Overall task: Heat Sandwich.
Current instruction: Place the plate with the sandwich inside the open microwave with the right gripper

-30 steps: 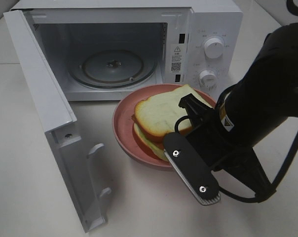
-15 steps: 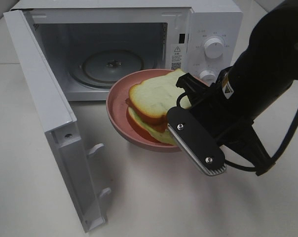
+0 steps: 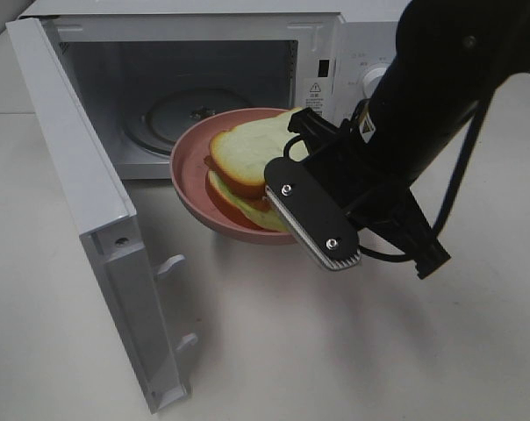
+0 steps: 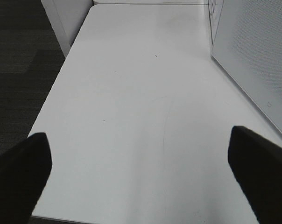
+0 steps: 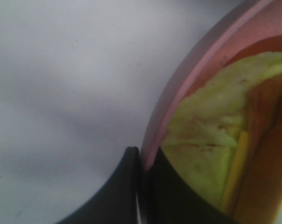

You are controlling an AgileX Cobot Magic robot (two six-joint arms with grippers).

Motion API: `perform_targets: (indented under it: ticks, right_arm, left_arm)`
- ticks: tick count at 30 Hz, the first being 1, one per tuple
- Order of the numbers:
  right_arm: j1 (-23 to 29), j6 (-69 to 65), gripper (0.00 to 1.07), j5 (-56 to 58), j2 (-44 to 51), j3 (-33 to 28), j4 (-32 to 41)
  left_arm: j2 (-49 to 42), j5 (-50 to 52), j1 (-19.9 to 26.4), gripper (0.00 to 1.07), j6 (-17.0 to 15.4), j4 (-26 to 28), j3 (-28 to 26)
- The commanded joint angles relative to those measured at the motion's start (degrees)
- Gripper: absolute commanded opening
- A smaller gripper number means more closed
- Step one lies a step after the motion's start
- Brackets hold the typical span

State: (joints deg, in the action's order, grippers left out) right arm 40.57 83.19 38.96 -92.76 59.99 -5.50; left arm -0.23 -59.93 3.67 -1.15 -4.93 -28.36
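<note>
The sandwich (image 3: 247,162), yellowish-green bread with a brownish-orange filling, lies on the round salmon-pink plate (image 3: 184,180). My right gripper (image 3: 287,209) is shut on the plate's near right rim and holds it off the table, right in front of the open white microwave (image 3: 204,26). In the right wrist view the fingers (image 5: 129,186) pinch the plate's rim (image 5: 178,93), with the sandwich (image 5: 201,144) just inside it. My left gripper (image 4: 138,137) is open and empty over bare white table; it is out of the high view.
The microwave door (image 3: 72,175) stands swung open to the left, its latch hooks pointing right. The glass turntable (image 3: 168,110) lies inside the cavity. A knob (image 3: 375,79) shows behind my right arm. The left wrist view shows the microwave's perforated white wall (image 4: 253,56).
My right gripper has lifted the plate with the sandwich and carried it left and back, toward the microwave's opening. The microwave and its door have not moved.
</note>
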Motion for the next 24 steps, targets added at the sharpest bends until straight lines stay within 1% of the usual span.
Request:
perform_targets:
  ticks: [1,17,21,24]
  right_arm:
    - [-0.4,0.5,0.00,0.3,-1.4,2.7,0.3]
    - [-0.4,0.2,0.00,2.3,-8.8,11.6,0.4]
    - [-0.4,-0.4,0.00,3.8,-11.5,15.1,0.4]
    - [-0.4,-0.6,0.00,4.2,-12.3,16.3,0.4]
  left_arm:
    - [-1.7,0.6,0.2,0.98,0.1,-0.1,0.2]
    - [-1.7,0.6,0.2,0.98,0.1,-0.1,0.2]
    - [-1.7,0.6,0.2,0.98,0.1,-0.1,0.2]
    - [-1.7,0.6,0.2,0.98,0.1,-0.1,0.2]
